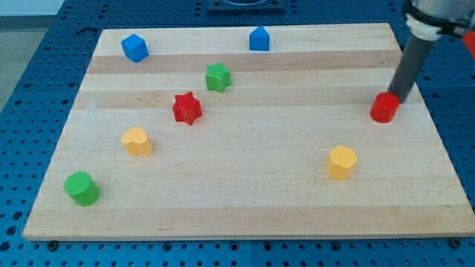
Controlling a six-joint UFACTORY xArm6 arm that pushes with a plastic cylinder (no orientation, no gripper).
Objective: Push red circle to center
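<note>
The red circle [384,107] is a short red cylinder near the board's right edge, at mid height in the view. My dark rod comes down from the view's top right, and my tip [395,97] stands right behind the red circle, at its upper right side, touching or nearly touching it. The wooden board [245,185] lies across the whole view.
A red star [187,108] and a green star [218,77] lie left of centre. A blue cube [135,47] and a blue triangle block [259,38] sit near the top edge. A yellow heart [137,141], a green cylinder [82,188] and a yellow hexagon [342,162] lie lower down.
</note>
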